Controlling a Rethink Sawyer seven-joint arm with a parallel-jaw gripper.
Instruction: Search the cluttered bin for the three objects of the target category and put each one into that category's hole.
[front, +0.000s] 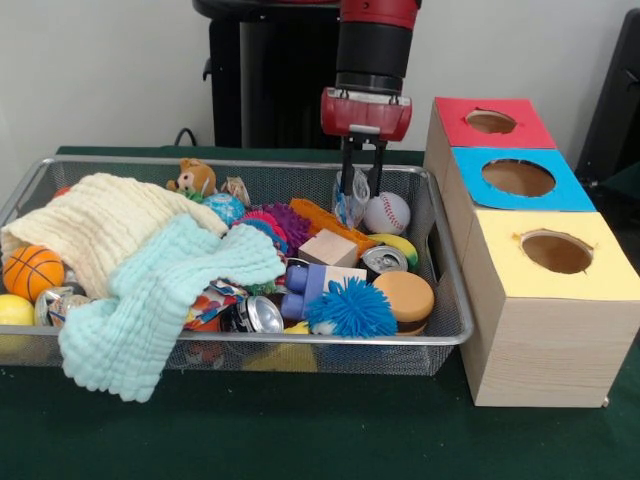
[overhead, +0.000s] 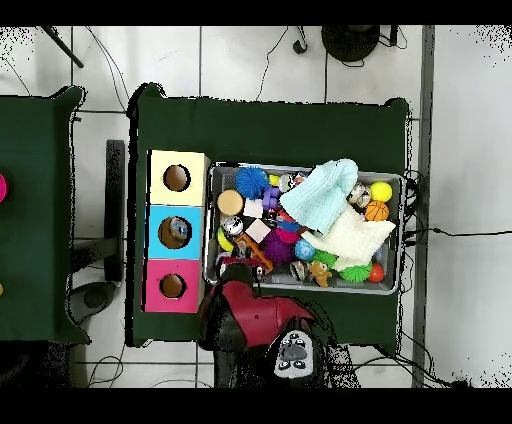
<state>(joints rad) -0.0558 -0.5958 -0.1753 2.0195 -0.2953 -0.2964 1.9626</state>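
Observation:
The silver wire mesh bin (front: 452, 300) sits on the green table, full of toys and cloths; from overhead its rim (overhead: 300, 288) lies right of the boxes. My gripper (front: 361, 188) hangs over the bin's far right corner. Its fingers stand on either side of a small see-through plastic bottle (front: 349, 207), shut on it, next to a baseball (front: 386, 213). The bottle's base is level with the toys. In the overhead view the arm (overhead: 245, 310) partly hides the gripper and bottle. No other clear bottle shows in the bin.
Three wooden boxes stand beside the bin, each with a round hole: red top (front: 490, 122), blue top (front: 518, 177), yellow top (front: 556, 252). A cream cloth (front: 100, 225) and a mint cloth (front: 160, 300) cover the bin's left half. Silver cans (front: 252, 315) (front: 384, 260) lie among the toys.

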